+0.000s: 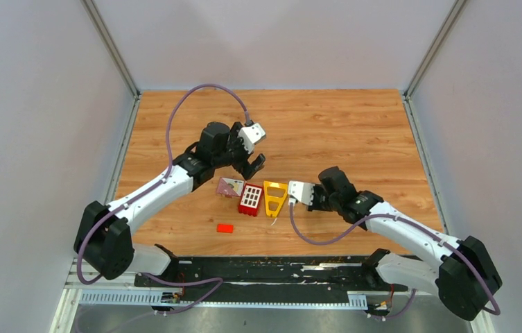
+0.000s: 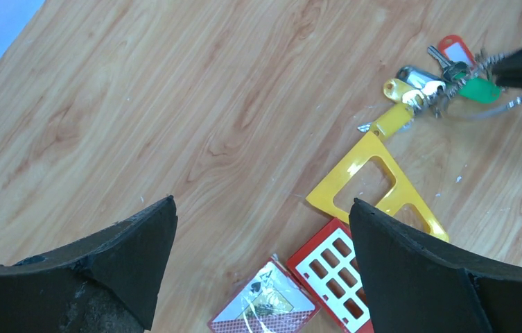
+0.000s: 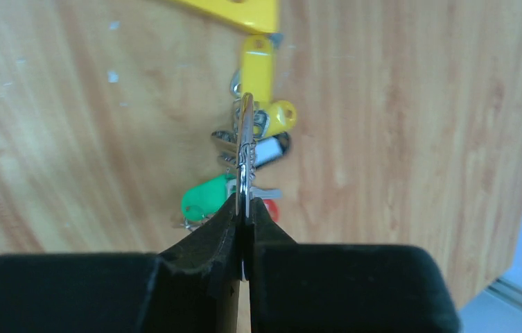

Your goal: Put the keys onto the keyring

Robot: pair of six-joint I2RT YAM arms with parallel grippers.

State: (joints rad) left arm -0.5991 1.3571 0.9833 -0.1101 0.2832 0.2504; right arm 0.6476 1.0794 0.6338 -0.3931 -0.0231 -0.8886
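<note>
Right tool clenched on the silver keyring, held edge-on, likely so you can thread it (the keys lie beneath on the bench) | left tool released, hovering free to assist.

The keys sit just beside the triangular frame's tip.

a wood-grain table boxed in by plain pale grey walls, evenly lit.

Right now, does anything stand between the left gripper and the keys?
Only the yellow frame, lying flat between the open left gripper and the keys, its tip beside them. The right gripper, shut on the silver keyring, crowds their far side.
</note>
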